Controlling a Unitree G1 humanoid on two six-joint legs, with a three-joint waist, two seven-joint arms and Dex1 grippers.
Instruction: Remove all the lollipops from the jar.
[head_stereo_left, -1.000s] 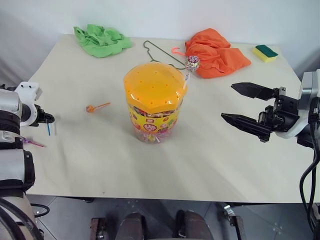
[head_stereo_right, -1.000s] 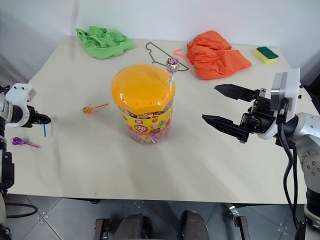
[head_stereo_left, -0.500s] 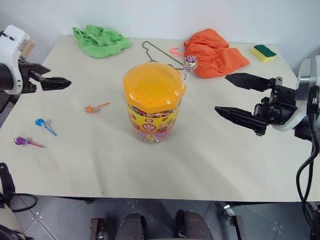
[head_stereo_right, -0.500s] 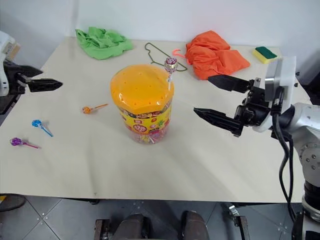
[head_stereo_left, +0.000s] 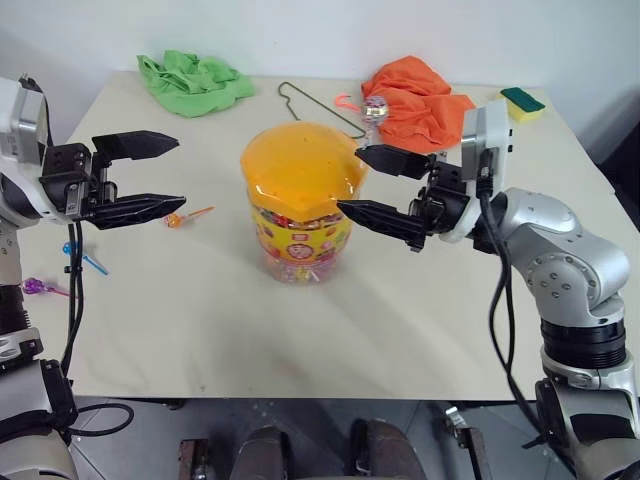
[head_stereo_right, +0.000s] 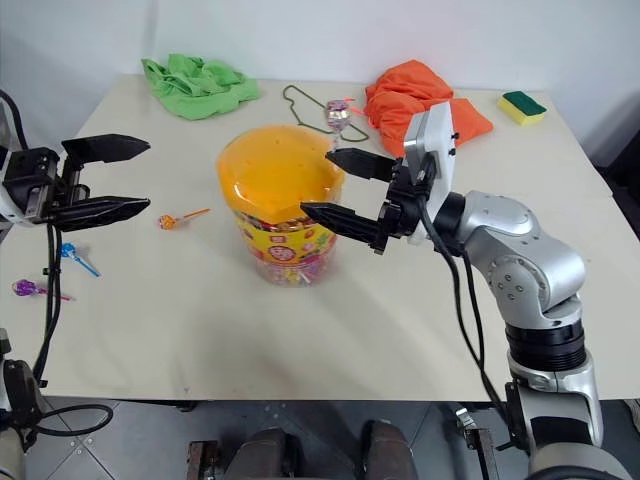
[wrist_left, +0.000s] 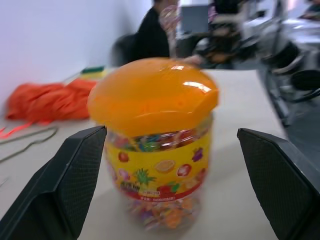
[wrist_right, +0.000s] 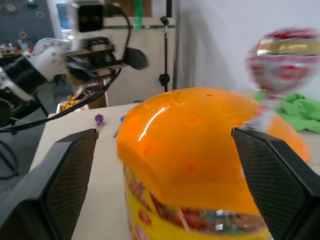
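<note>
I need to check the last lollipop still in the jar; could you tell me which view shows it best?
The right wrist view: the silver-purple lollipop looms large above the jar's lid. Both eye views show it small beyond the lid; the left wrist view only blurs it.

Even, bright light from overhead gives only soft, faint shadows on the pale table (head_stereo_left: 420, 330), and white glare streaks sit on the orange lid (wrist_right: 200, 145) of the jar (wrist_left: 155, 165), between the two claws. Both wrist views are smeared: beyond the right gripper (wrist_right: 165, 175) the silver-purple lollipop (wrist_right: 285, 60) blurs, and the room behind the left gripper (wrist_left: 172, 170) is out of focus.
</note>
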